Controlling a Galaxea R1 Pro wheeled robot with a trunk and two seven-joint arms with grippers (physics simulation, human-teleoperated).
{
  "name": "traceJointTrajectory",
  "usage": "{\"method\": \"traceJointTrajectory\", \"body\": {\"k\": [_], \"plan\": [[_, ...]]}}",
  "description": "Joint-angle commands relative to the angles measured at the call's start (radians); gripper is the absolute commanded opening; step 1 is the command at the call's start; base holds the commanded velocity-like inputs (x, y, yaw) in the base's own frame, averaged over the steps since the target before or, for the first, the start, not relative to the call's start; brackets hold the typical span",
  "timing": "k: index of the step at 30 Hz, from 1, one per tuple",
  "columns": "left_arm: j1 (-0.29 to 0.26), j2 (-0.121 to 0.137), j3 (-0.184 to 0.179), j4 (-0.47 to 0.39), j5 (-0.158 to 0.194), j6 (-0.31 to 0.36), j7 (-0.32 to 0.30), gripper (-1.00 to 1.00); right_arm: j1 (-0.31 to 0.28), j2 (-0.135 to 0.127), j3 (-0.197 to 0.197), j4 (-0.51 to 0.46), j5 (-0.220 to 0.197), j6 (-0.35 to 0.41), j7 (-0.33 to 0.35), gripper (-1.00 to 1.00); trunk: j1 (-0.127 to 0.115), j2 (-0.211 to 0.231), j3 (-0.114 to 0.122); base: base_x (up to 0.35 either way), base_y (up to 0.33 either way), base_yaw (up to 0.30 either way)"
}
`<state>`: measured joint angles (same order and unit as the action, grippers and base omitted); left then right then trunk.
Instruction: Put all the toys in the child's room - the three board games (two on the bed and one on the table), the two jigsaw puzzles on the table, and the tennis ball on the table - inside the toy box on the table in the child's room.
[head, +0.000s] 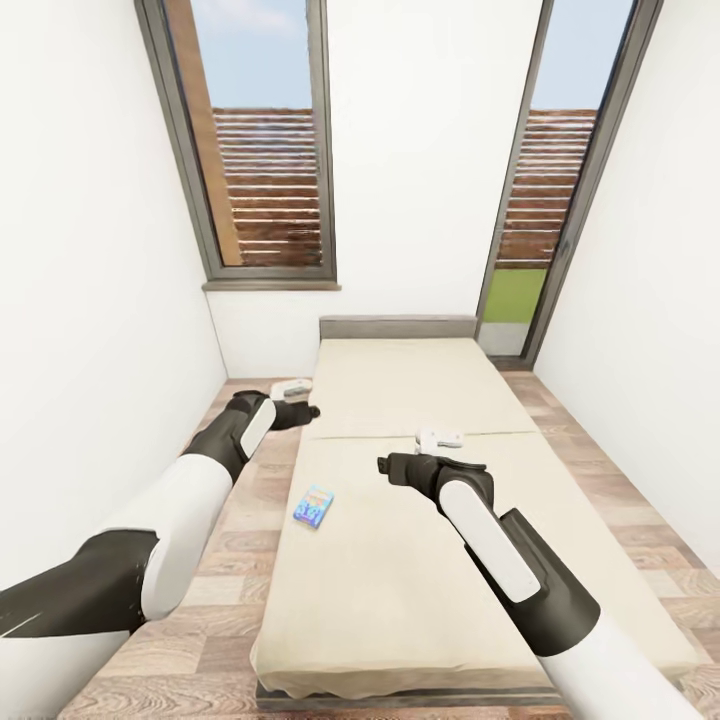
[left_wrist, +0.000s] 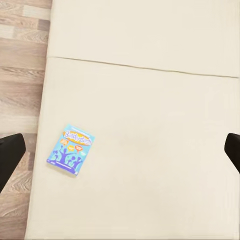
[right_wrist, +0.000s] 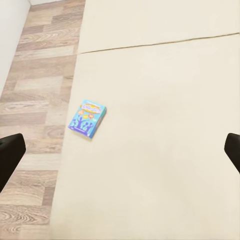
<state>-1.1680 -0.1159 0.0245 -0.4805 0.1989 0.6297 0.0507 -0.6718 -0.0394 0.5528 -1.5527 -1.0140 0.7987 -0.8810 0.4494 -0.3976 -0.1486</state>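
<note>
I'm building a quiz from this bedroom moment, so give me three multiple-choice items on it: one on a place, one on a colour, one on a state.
1. Where on the bed does the board game lie?
A. by the headboard
B. near its left edge
C. in the middle

2. What is the game box's main colour?
A. blue
B. red
C. black

3. How are the left gripper and right gripper?
A. both open, empty
B. left shut on the box
C. both shut

Answers: 1 B, the box sits close to the floor-side edge; 2 A, its cover is blue; 3 A, each wrist view shows fingers wide apart, nothing between.
</note>
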Motion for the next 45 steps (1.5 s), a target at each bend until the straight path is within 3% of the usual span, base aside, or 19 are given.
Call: {"method": "traceJointTrajectory", "body": {"k": [1,7,14,21,45], "plan": [[-0.004,0.000,0.002,-0.001,0.009,0.015,0.006,1.00,-0.002,-0.001,0.002,-0.001,-0.011,0.002,-0.010,1.00,0.001,-0.002,-0.004,0.000,0.000,0.000],[-0.012,0.002,0.002,-0.002,0.009,0.033,0.010,1.00,-0.001,-0.002,0.001,-0.001,-0.025,0.002,-0.010,1.00,0.001,-0.002,-0.014,0.000,0.000,0.000],[-0.052,0.006,0.004,-0.005,0.010,0.095,0.092,1.00,0.000,-0.009,0.001,-0.001,-0.040,0.002,-0.009,1.00,0.001,-0.002,-0.025,0.000,0.000,0.000],[-0.062,0.009,0.008,-0.009,0.015,0.109,0.117,1.00,0.000,-0.013,0.000,-0.001,-0.045,0.003,-0.009,1.00,0.001,-0.002,-0.037,0.000,0.000,0.000],[-0.064,0.005,-0.004,-0.003,0.010,0.051,0.121,1.00,0.009,-0.008,0.001,0.003,-0.046,0.013,-0.009,1.00,0.001,-0.002,-0.077,0.000,0.000,0.000]]}}
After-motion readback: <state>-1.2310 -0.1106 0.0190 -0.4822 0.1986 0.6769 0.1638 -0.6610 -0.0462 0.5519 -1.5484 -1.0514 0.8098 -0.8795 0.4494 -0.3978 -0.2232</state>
